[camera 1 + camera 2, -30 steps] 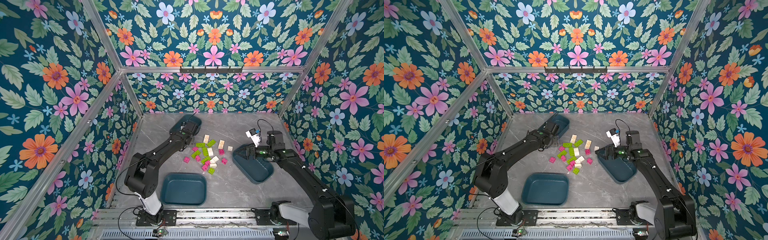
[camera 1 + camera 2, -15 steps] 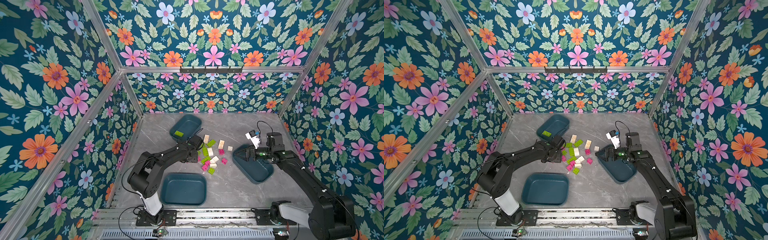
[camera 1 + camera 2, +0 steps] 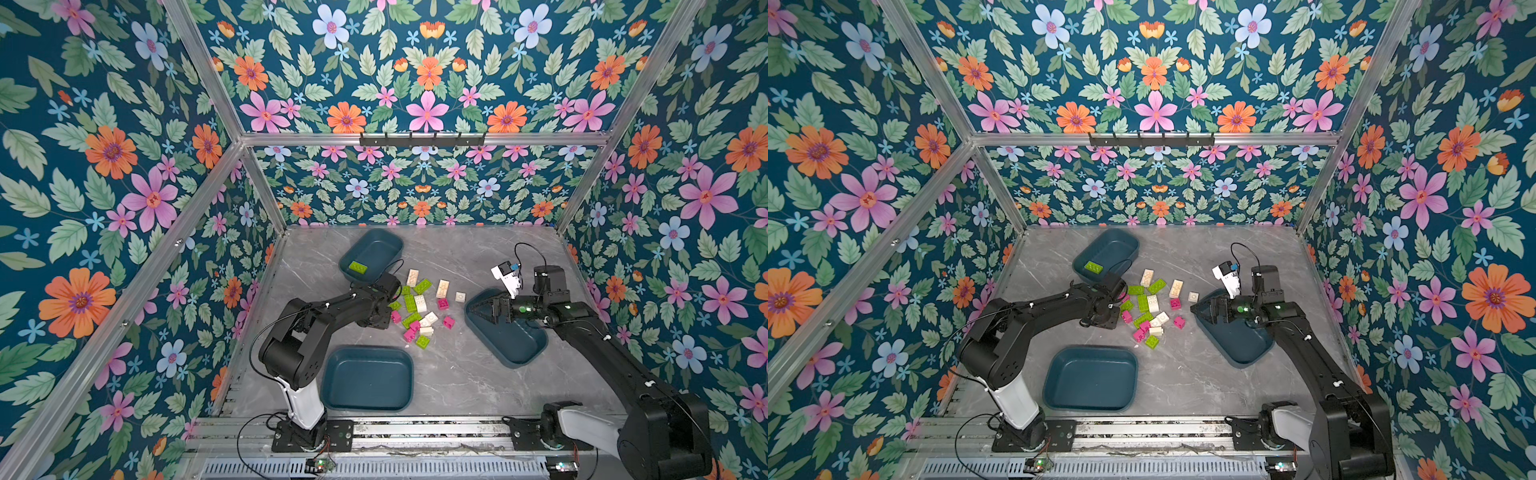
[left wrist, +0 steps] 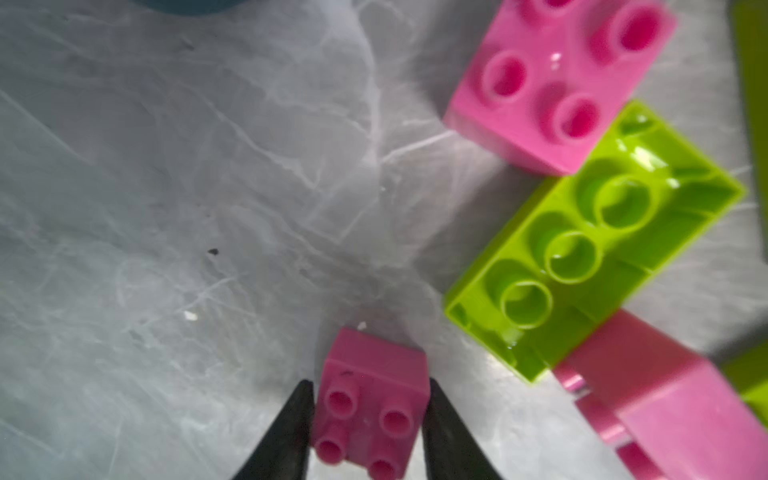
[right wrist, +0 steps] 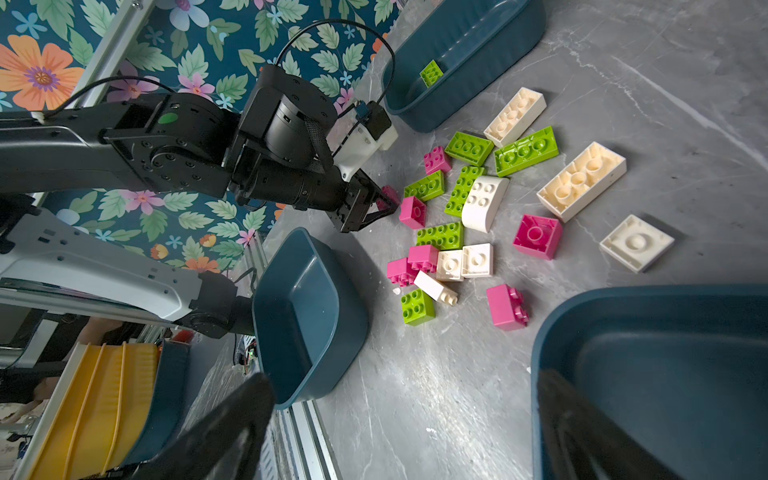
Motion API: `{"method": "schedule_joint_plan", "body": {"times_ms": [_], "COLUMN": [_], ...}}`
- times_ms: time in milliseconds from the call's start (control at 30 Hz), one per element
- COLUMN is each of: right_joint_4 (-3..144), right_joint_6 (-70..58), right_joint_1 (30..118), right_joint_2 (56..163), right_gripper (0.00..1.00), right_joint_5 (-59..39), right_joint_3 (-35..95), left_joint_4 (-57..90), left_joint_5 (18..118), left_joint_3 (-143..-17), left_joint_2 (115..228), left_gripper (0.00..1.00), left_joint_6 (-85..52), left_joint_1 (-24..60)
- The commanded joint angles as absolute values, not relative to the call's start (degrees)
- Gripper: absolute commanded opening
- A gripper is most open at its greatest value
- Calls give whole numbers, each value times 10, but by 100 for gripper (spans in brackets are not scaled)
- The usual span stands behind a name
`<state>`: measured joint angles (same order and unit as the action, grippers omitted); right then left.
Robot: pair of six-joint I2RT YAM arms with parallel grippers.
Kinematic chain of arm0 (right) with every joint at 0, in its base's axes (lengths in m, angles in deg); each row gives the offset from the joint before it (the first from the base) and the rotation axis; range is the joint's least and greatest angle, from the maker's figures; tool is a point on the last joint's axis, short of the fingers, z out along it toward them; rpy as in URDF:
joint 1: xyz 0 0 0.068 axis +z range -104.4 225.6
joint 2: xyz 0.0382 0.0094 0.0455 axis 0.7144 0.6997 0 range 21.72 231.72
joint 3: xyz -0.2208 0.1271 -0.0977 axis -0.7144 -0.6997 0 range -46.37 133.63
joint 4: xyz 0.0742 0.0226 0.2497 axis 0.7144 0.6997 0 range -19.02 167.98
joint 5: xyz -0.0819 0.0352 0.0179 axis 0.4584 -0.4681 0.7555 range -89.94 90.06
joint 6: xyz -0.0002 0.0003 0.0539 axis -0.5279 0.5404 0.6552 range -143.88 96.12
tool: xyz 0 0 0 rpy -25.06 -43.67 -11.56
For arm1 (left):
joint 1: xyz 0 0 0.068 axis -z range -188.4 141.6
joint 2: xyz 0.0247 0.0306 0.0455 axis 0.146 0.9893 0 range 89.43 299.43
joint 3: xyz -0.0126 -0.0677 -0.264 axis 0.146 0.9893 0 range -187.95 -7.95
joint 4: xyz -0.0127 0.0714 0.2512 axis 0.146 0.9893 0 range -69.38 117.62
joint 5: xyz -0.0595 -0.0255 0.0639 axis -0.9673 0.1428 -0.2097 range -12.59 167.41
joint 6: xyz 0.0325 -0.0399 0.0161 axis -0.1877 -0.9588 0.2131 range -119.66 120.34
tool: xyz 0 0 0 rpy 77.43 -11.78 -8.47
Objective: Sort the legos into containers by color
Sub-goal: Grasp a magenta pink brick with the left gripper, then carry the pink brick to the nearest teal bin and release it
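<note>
— Floral wallpaper shuts in three sides of the grey marble bench; where is there room to move?

— Mostly at the right rear, and in the strip between the near bin and the right bin; both patches are bare marble. The far bin sits close to the bench's rear left corner; the near bin lies just beside the front rail; the right bin lies slanted near the right edge.

— And the legos?

— Heaped mid-bench between the three bins, lime green, pink and cream mixed; one lime green brick lies in the far bin.

— What of the left jaws?

— Closing on a small pink square brick at the heap's left edge, black fingers at two opposite sides; the left wrist view shows that plainly; in both top views the left arm covers the jaws; whether the brick is off the marble I cannot tell.

— And the right jaws?

— Released and spread wide, hanging over the right bin's rim on the heap side; the right wrist view alone shows a yellow ribbed tub past the bench's edge, and a cream brick with a curved top in the heap.
</note>
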<state>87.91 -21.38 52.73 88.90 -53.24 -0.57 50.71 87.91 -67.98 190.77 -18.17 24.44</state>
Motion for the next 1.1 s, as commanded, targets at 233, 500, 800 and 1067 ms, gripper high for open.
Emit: {"method": "schedule_joint_plan", "body": {"times_ms": [233, 500, 800, 1067], "right_joint_4": [897, 897, 896, 927], "right_joint_6": [-224, -218, -216, -246], "right_joint_1": [528, 528, 543, 574], "right_joint_2": [889, 886, 888, 907], "right_gripper": [99, 99, 99, 99], "right_joint_5": [-533, -553, -585, -580], "right_joint_3": [6, 11, 24, 45], "left_joint_4": [537, 656, 788, 857], "left_joint_5": [865, 882, 885, 883], "left_joint_3": [-693, -699, -638, -580], "left_joint_2": [1881, 1764, 1622, 1560], "left_gripper": [26, 31, 32, 32], "left_joint_6": [-170, -239, -364, -484], "left_joint_1": [235, 239, 276, 335]}}
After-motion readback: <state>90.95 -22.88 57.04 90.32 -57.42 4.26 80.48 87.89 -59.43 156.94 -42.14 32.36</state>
